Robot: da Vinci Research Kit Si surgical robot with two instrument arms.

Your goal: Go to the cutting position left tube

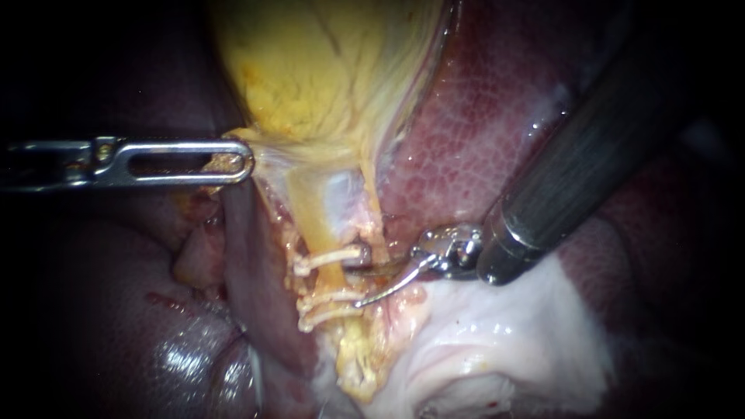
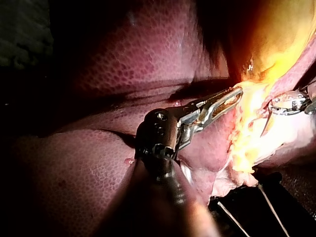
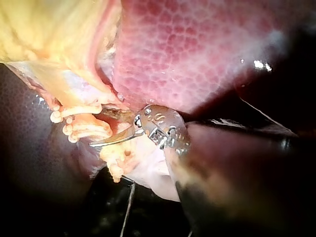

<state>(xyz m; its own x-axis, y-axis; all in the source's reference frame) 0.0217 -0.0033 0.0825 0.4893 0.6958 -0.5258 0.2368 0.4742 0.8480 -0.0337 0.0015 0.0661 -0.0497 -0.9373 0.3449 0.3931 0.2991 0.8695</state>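
Your right instrument (image 1: 357, 285) has its two curved blades apart, with nothing gripped between them. The tips sit at the right-hand edge of the left tube (image 1: 314, 217). One blade lies just under the upper clip (image 1: 330, 257) and the other has its tip at the right ends of the two lower clips (image 1: 327, 301). The tube runs down from the gallbladder (image 1: 326, 70) as a pale yellow band, and the bare stretch between the clips is short. By my reading you are nearly in place but not across: the blades reach the tube's near edge and do not span it.

Your left instrument (image 1: 240, 162) has its slotted jaws closed on tissue at the gallbladder's neck, holding it out to the left. That looks to be what draws the tube straight.

Here is what could go wrong as you advance:
- **Upper clip:** The upper blade lies very close to its free end. Pushing in at this angle could catch that end and lever the clip loose.
- **Lower clips:** If you push straight in, the other blade rides further onto them and a cut would land on a clip instead of the tube.
- **Strand:** A thin strand (image 1: 372, 206) runs just right of the tube, and the blades could snag it on the way in.
- **Liver:** The liver (image 1: 481, 155) lies close around the site, and you cannot see where the tips would emerge past the tube.
- **Left grip:** If it slackens, the tube sags and the gap narrows.
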